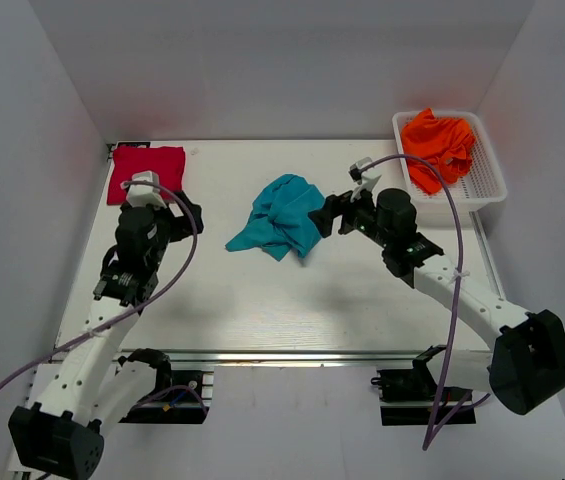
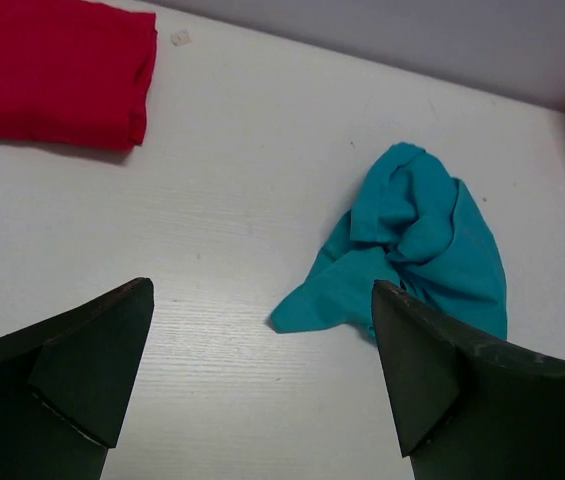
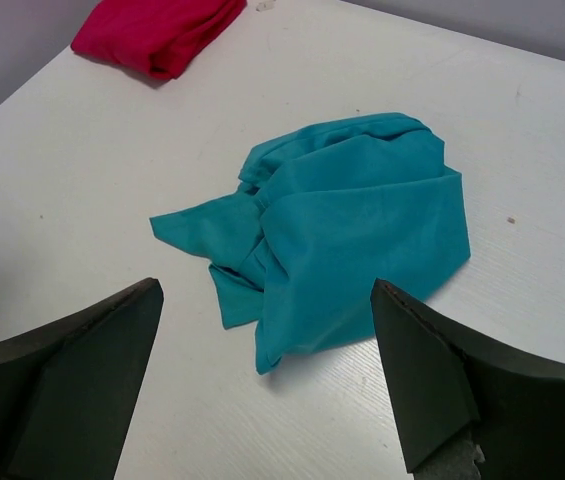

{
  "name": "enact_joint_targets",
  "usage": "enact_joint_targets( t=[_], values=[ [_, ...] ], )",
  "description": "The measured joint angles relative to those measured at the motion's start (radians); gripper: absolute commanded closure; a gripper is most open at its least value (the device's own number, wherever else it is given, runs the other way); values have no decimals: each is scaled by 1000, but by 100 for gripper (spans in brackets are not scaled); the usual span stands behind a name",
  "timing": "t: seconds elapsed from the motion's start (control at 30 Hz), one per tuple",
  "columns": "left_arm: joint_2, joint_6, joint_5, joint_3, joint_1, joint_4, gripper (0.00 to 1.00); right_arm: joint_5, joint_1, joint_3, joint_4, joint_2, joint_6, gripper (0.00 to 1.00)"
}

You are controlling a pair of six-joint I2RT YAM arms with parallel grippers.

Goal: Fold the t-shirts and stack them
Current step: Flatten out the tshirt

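With right gripper (image 1: pixel 320 217) and left gripper (image 1: pixel 192 213) both wide open and empty, pinch opposite edges of the teal t-shirt (image 1: pixel 282 215) lying crumpled between them, then spread flat before folding.

Pale, faintly wood-grained worktop (image 1: pixel 232 300), boxed in by plain grey-white walls (image 1: pixel 292 70) on the left, far and right sides. Along the near edge, a silver metal rail (image 1: pixel 292 357). In the far right corner, a white slotted plastic basket (image 1: pixel 489 170). Near the far left corner, a small pale scrap (image 2: pixel 180 38), lying flat on the surface. Further right, a tiny dark speck (image 3: pixel 510 220), too small to identify.
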Motion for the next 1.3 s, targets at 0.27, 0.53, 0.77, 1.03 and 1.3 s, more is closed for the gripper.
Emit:
enact_joint_targets(
  t=[0.27, 0.53, 0.77, 1.03, 1.3],
  values=[
    [286, 21, 157, 14, -12, 5, 0, 13, 0, 31, -63, 50, -8, 10],
    [615, 25, 297, 30, -14, 57, 4, 88, 7, 87, -177, 208, -13, 10],
    [820, 22, 368, 110, -14, 92, 16, 113, 37, 139, -225, 354, -31, 10],
    [895, 11, 381, 132, -16, 126, 56, 90, 61, 182, -226, 471, -25, 22],
    [957, 15, 434, 157, -37, 188, 100, 56, 71, 185, -224, 498, -15, 100]
  ],
)
